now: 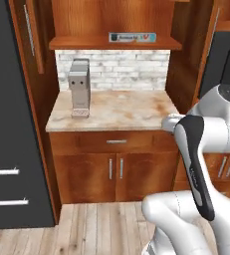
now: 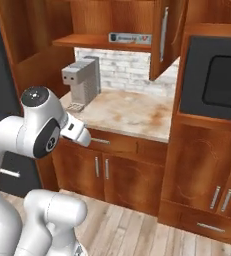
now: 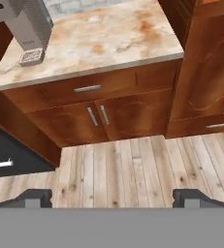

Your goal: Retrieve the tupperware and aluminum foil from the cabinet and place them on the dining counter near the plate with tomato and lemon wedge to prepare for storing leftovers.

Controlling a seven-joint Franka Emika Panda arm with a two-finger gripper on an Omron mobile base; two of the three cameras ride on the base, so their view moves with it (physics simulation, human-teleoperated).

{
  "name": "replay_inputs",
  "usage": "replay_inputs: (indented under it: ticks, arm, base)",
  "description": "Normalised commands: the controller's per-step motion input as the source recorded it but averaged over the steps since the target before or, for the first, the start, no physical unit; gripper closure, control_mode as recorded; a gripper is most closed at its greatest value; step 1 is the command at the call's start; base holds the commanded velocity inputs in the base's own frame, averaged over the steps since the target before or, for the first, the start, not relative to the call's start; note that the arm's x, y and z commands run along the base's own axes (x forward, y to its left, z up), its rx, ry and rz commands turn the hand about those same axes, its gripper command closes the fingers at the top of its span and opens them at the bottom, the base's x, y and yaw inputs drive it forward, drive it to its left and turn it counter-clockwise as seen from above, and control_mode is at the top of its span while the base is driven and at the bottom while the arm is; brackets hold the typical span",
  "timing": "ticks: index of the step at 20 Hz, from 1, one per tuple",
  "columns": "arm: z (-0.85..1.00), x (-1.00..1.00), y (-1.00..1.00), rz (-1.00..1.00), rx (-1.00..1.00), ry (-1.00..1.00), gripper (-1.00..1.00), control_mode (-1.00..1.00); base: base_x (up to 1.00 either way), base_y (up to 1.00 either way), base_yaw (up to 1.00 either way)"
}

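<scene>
On the cabinet (image 1: 111, 15) shelf's front edge the aluminum foil (image 1: 132, 37) waits unpicked, tupperware maybe hidden, gripper (image 3: 112, 197) wide open and empty.

Aluminum foil (image 1: 132, 37) on shelf (image 1: 81, 43) above coffee machine (image 1: 79, 88).

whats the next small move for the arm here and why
Probably lift the hand toward the open shelf above the counter. The aluminum foil lies at that shelf's front edge, while the pincer is open, empty and low, looking over floorboards and lower cabinet doors, well short of the box.
</scene>
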Motion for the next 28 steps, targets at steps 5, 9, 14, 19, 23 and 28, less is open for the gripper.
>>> replay_inputs:
  ticks: [5, 9, 14, 19, 23, 28]
  arm:
    - [0.00, 0.00, 0.00, 0.00, 0.00, 0.00, -1.00, 1.00]
    - [0.00, 0.00, 0.00, 0.00, 0.00, 0.00, -1.00, 1.00]
    - [0.00, 0.00, 0.00, 0.00, 0.00, 0.00, -1.00, 1.00]
    - [0.00, 0.00, 0.00, 0.00, 0.00, 0.00, -1.00, 1.00]
    - [0.00, 0.00, 0.00, 0.00, 0.00, 0.00, -1.00, 1.00]
    - [0.17, 0.05, 0.11, -0.02, -0.01, -0.04, -1.00, -1.00]
  base:
    - [0.92, 0.67, -0.32]
    - [0.91, 0.01, -0.21]
    - [0.91, 0.10, -0.16]
    - [0.85, 0.37, -0.13]
    - [0.74, 0.42, -0.12]
    - [0.10, 0.03, -0.02]
